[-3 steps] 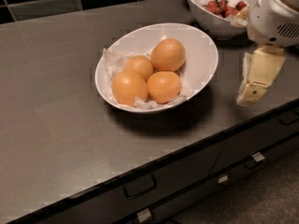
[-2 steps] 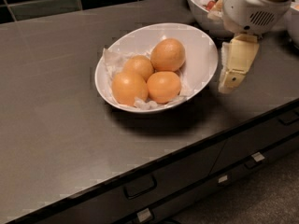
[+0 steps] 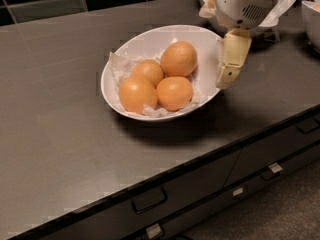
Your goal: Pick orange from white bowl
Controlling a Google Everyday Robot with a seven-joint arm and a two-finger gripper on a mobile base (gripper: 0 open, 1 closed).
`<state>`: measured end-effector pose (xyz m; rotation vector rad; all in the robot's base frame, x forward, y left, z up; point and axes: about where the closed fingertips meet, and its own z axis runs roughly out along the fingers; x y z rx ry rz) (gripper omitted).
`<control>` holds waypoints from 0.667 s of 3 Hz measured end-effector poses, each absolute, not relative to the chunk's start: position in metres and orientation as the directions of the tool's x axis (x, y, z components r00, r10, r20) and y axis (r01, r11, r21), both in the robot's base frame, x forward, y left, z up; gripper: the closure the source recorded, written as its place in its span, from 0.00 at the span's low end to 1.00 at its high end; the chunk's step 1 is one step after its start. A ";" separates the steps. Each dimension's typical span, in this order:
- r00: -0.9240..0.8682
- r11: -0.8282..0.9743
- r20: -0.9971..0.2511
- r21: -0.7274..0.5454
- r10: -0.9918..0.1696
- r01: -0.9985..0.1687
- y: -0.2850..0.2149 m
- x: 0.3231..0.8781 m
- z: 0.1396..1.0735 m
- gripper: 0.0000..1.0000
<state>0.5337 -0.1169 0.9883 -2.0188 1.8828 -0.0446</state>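
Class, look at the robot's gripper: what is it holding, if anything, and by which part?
Nothing. The gripper hangs at the right rim of the white bowl; the oranges lie inside, untouched.

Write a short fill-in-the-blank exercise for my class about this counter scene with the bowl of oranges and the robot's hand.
1. The white bowl holds ____ oranges.
2. The oranges lie on crumpled white ____.
3. In the camera view, the robot's hand hangs at the bowl's ____ edge.
4. The bowl stands on a dark counter, which has ____ with handles below it.

Missing words: four; paper; right; drawers.
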 end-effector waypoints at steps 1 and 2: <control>0.143 -0.067 -0.260 -0.282 -0.955 -0.957 -0.106 0.550 0.982 0.00; 0.180 -0.106 -0.282 -0.257 -0.943 -0.960 -0.095 0.566 0.972 0.02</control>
